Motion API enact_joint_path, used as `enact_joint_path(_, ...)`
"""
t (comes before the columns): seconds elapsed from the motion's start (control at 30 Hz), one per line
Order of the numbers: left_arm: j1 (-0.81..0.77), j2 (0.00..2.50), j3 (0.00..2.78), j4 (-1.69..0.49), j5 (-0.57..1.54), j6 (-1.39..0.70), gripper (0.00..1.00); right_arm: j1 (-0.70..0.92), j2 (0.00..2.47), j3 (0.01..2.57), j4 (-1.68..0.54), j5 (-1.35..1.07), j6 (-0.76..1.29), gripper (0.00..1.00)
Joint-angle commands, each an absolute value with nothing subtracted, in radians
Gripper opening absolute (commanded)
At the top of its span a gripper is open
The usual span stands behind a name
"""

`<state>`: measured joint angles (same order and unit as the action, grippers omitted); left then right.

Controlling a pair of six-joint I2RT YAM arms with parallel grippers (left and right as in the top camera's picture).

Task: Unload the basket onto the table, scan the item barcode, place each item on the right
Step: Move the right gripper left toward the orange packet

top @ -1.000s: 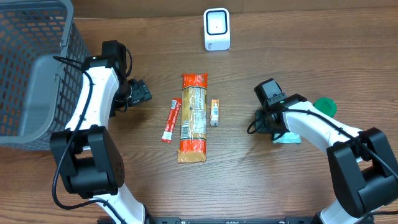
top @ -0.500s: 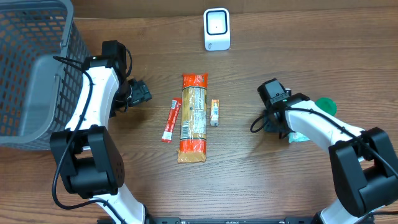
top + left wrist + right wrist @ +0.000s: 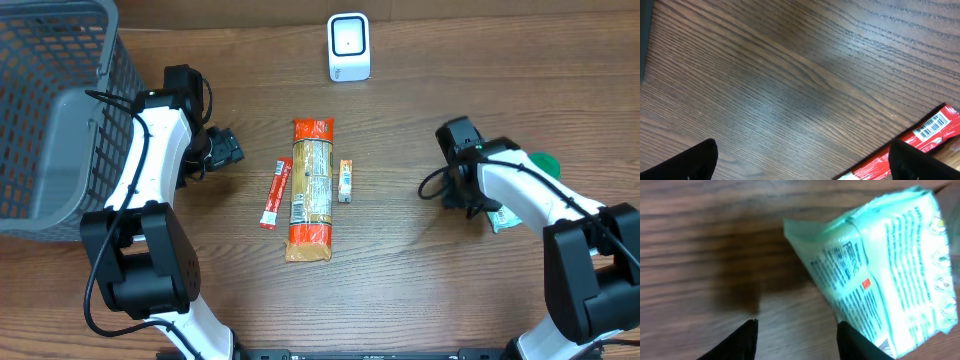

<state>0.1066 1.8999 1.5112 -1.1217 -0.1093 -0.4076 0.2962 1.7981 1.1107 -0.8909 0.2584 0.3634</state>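
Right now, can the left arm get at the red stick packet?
Probably yes. The left claw is open and empty, and only bare table lies between it and the red stick, which lies flat with nothing on top of it.

We are looking at a mint-green plastic packet [image 3: 890,265] that is lying flat and skewed on the wooden table [image 3: 400,280], its blue print and small red mark facing up. The white barcode scanner [image 3: 348,47] is standing well apart from it, at the table's far edge.
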Motion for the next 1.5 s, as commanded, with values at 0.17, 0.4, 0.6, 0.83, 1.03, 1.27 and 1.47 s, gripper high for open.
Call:
enact_joint_path(0.17, 0.106, 1.883, 1.513, -1.12, -0.115, -0.381, 1.0, 0.349, 1.743, 1.291, -0.871, -0.245, 0.405, 0.58)
enact_joint_path(0.4, 0.106, 1.883, 1.513, -1.12, -0.115, -0.381, 1.0, 0.494, 1.746, 1.281, -0.739, -0.167, 0.509, 0.64)
enact_joint_path(0.6, 0.106, 1.883, 1.513, -1.12, -0.115, -0.381, 1.0, 0.635, 1.749, 1.281, -0.669, 0.007, 0.51, 0.69)
enact_joint_path(0.83, 0.106, 1.883, 1.513, -1.12, -0.114, -0.381, 1.0, 0.718, 1.803, 1.28, -0.575, 0.083, 0.51, 0.71)
enact_joint_path(1.03, 0.106, 1.883, 1.513, -1.12, -0.114, -0.381, 1.0, 0.723, 1.872, 1.28, -0.539, 0.089, 0.51, 0.71)
enact_joint_path(1.27, 0.106, 1.883, 1.513, -1.12, -0.114, -0.381, 1.0, 0.723, 1.913, 1.28, -0.508, 0.085, 0.51, 0.7)
enact_joint_path(1.47, 0.106, 1.883, 1.513, -1.12, -0.115, -0.381, 1.0, 0.723, 1.949, 1.28, -0.487, 0.073, 0.525, 0.63)
